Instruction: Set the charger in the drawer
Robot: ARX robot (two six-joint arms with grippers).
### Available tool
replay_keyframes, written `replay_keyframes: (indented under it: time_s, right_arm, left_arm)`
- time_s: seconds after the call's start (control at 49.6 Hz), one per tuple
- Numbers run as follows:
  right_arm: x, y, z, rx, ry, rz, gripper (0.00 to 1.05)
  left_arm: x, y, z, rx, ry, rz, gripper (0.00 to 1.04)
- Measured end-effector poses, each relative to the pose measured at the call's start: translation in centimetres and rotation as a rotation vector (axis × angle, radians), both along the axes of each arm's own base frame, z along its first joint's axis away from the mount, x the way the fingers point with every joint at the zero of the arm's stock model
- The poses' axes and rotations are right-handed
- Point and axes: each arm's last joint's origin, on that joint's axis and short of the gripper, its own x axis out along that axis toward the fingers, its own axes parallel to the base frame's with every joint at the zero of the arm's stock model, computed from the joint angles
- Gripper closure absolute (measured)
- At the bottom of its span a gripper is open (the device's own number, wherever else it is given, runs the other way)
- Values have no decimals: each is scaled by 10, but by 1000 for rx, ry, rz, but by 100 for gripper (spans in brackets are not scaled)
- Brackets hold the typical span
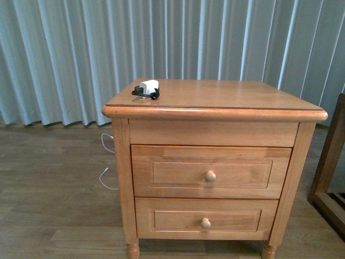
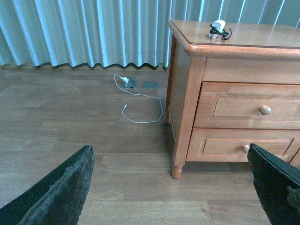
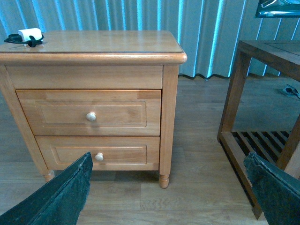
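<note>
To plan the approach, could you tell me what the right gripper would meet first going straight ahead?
Probably the nightstand's right front leg, just beside the drawer; depth is unclear.

The desk [image 1: 226,100] stands on a wood floor [image 2: 70,122], backed by a pale pleated curtain [image 1: 64,54]. A thin white cable [image 2: 140,123] loops on the floor left of the desk; a darker slatted wooden stand [image 3: 243,84] sits to its right.

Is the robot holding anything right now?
Nothing. The left gripper and right gripper are both open and empty; the charger lies on the nightstand.
</note>
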Motion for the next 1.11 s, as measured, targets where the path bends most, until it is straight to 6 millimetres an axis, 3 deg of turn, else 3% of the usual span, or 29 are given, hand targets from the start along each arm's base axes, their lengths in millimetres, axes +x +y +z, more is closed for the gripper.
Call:
replay_keyframes:
  time_s: [0.806,0.947,1.028,1.109]
  right_arm:
    - [0,0,0,0,0,0,8]
    - [2,0,-4,-56,204,-74,8]
    - [6,1,-5,-60,229,-54,8]
    - [16,2,8,-59,208,-43,8]
  left_arm:
    - [0,0,0,0,0,0,6]
    - [0,0,0,0,0,0,6]
    - [0,0,0,0,0,0,6]
    - [0,0,0,0,0,0,6]
